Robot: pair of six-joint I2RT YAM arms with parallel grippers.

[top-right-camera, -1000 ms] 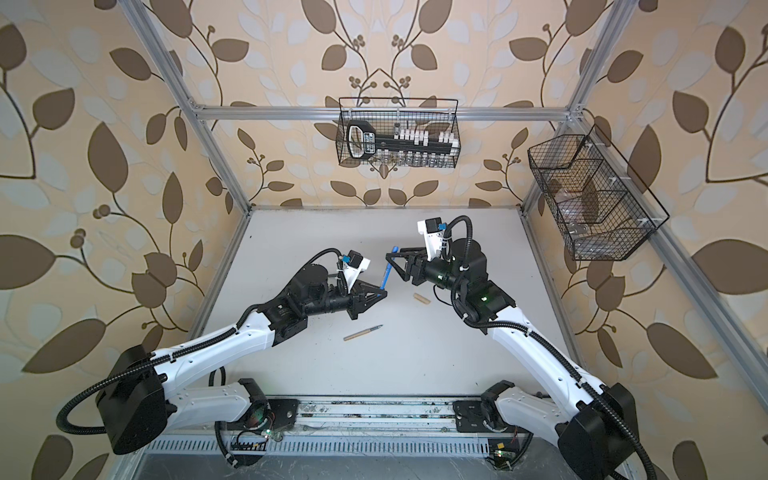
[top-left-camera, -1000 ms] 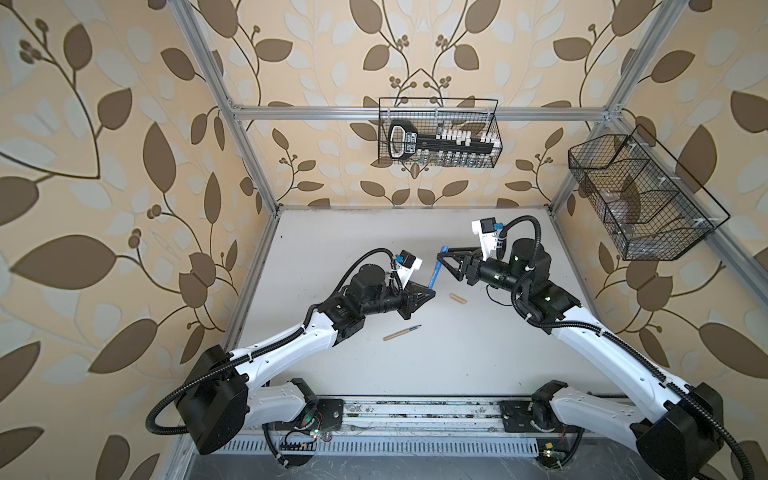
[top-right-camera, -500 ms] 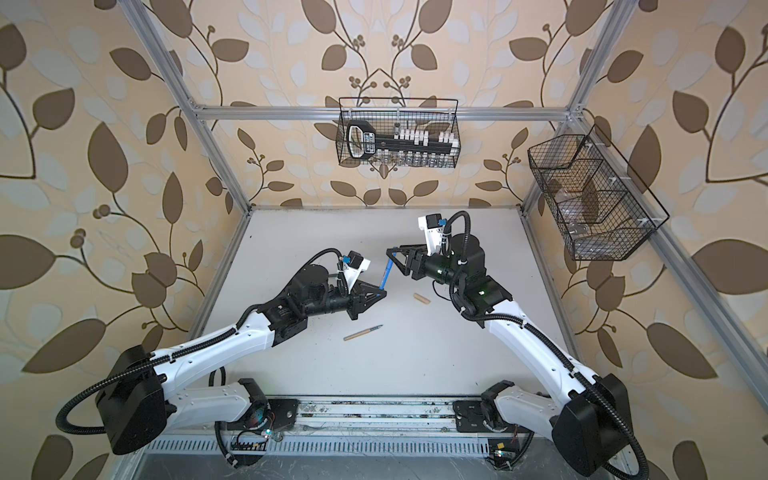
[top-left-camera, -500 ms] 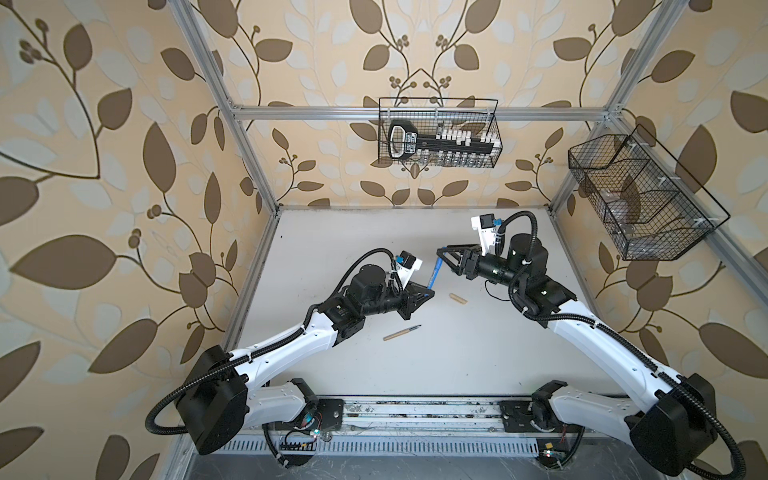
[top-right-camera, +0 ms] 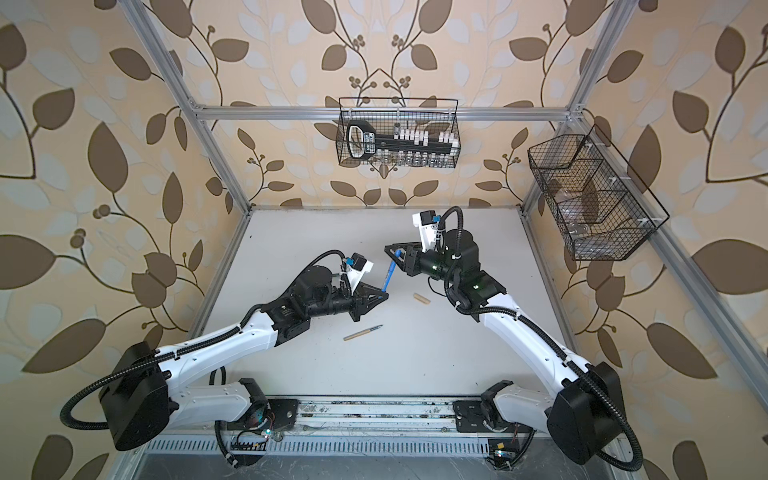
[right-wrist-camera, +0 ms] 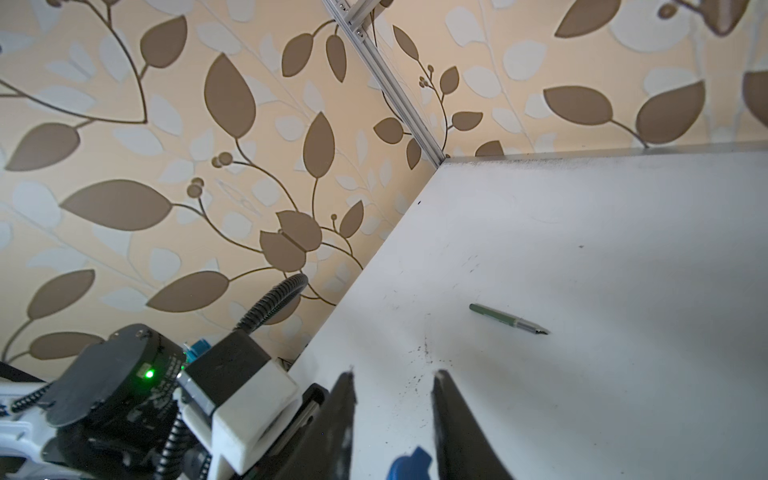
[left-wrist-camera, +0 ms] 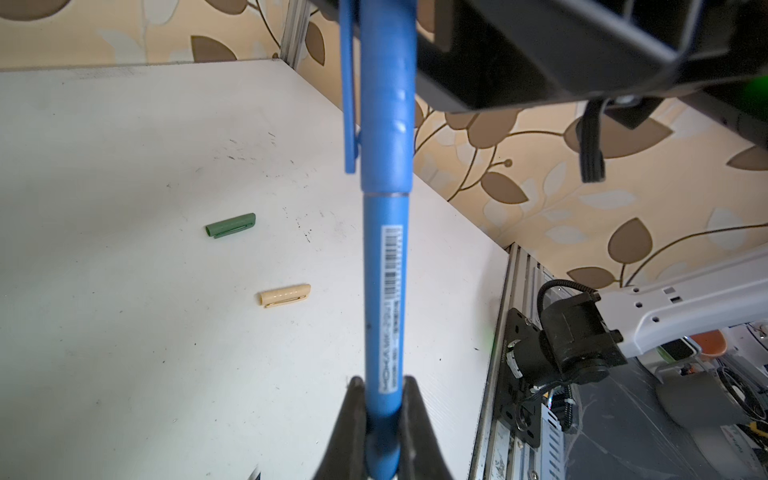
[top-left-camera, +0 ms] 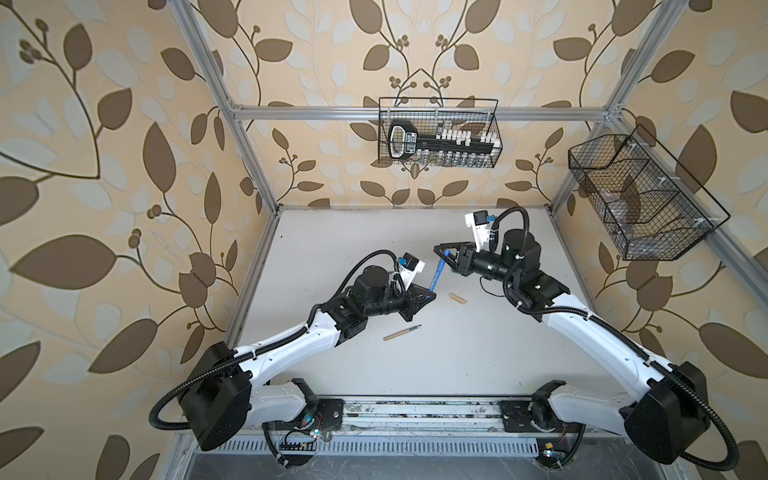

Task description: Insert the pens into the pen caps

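Leaf-patterned walls box in the white worktop [top-left-camera: 457, 365], and above its middle I have the blue pen [left-wrist-camera: 384, 291] held in the air, tilted. The blue cap [left-wrist-camera: 386, 104] sits over its tip end, with only a thin seam where cap meets barrel, so I judge this pair seated or nearly so. My left hand [left-wrist-camera: 382, 386] is clenched on the pen's rear end. My right hand [right-wrist-camera: 392, 380] brackets the cap, whose blue end shows between its fingers [right-wrist-camera: 453, 424]; whether they press on it I cannot tell.

The risk I see is a push off the pen's axis: gripped only at the tail, the barrel would lever in the left hand and slip. If the right hand pulls away while pinching, it could drag the cap off.

Out on the worktop lie the green cap [left-wrist-camera: 230, 224] and tan cap [left-wrist-camera: 284, 295], apart from each other, plus the green pen [right-wrist-camera: 509, 319] and the tan pen [top-left-camera: 401, 332]. A dropped blue pen could roll into them and scatter my next picks.
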